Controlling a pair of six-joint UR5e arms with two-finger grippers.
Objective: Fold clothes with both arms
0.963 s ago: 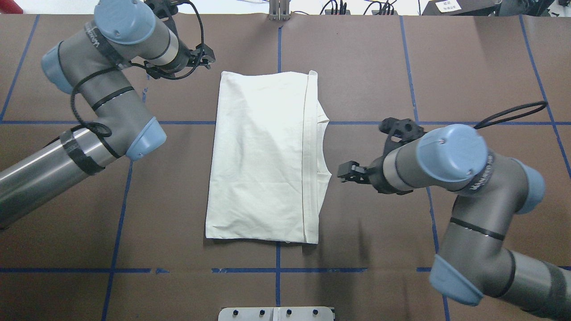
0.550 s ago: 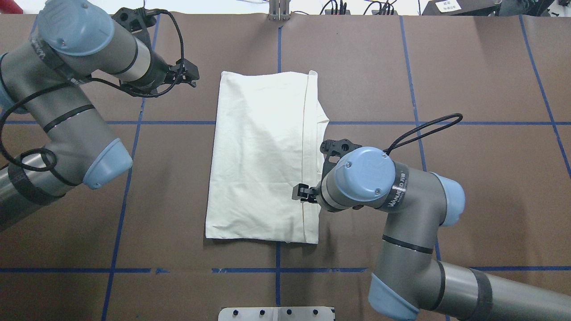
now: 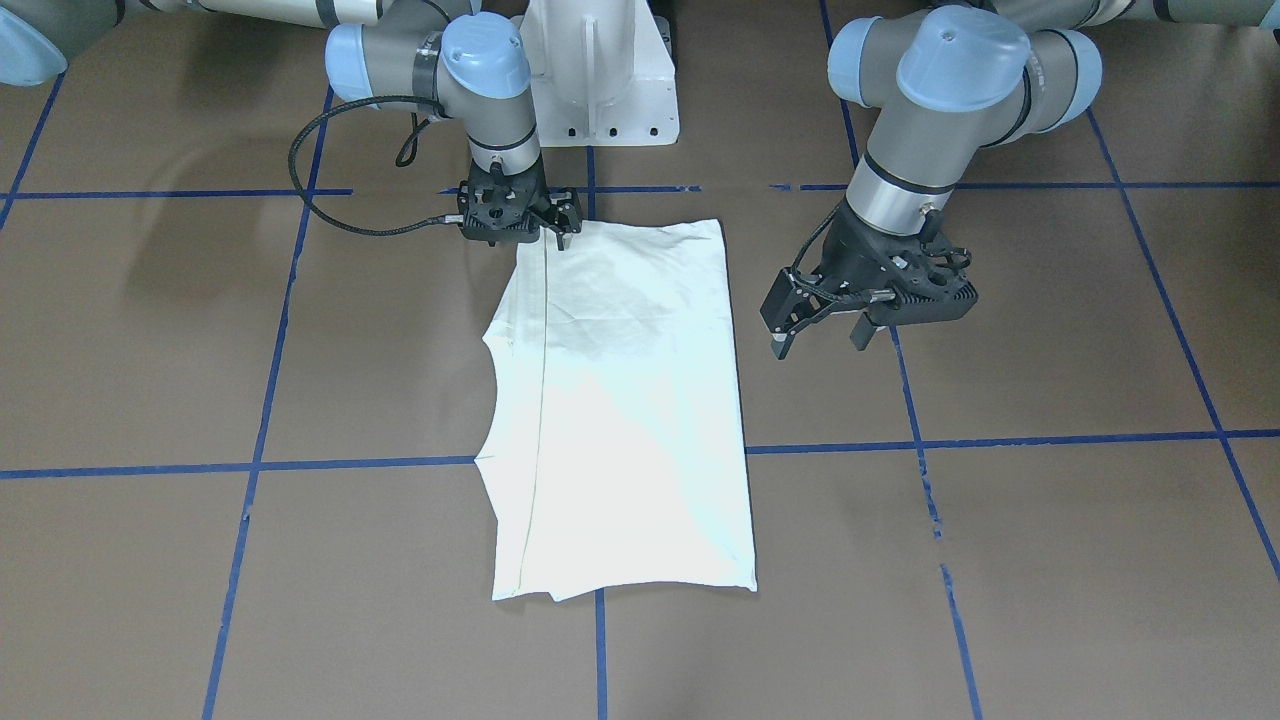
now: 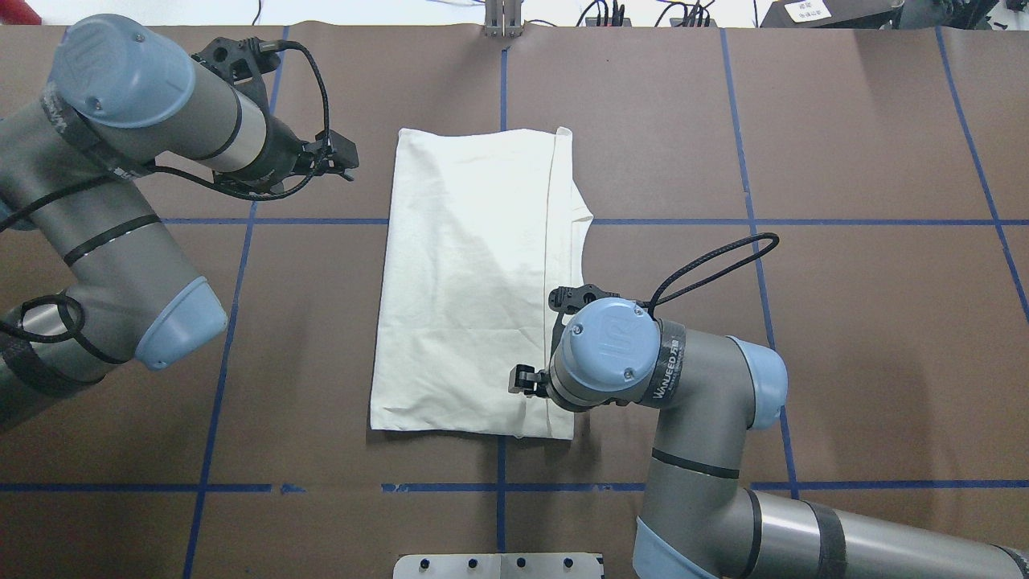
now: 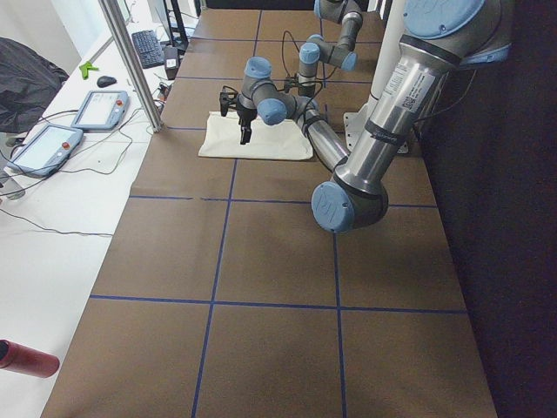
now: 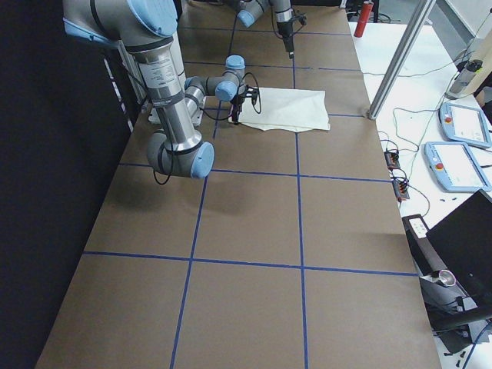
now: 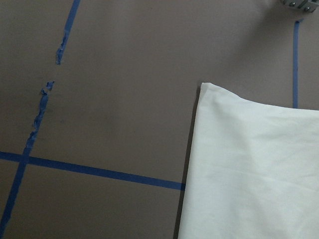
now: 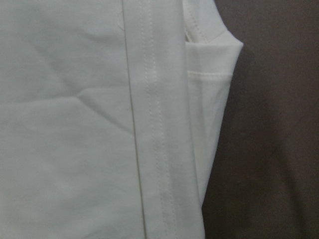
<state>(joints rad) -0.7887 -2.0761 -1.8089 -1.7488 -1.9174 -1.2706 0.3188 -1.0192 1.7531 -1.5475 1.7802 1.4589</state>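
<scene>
The clothes are one cream-white shirt (image 4: 466,281), folded into a long rectangle and lying flat in the middle of the table; no print shows. A hemmed edge and a neckline curve run along its right side (image 8: 159,149). My right gripper (image 4: 518,379) points down over the shirt's near right part, close to the hem seam, and looks open (image 3: 525,238). My left gripper (image 3: 820,342) hovers open above the bare table just off the shirt's left edge (image 4: 347,161). The left wrist view shows a shirt corner (image 7: 249,169) and brown table.
Blue tape lines (image 4: 498,486) cross the brown table. The white pedestal (image 3: 600,70) stands at the robot's side, and a metal plate (image 4: 498,567) sits at the near edge. Tablets (image 5: 52,144) and cables lie on a white side table behind a metal post (image 5: 130,61).
My right arm swung in from beside the shirt's right edge until its gripper is over the near right part. The left gripper drew back toward me.
</scene>
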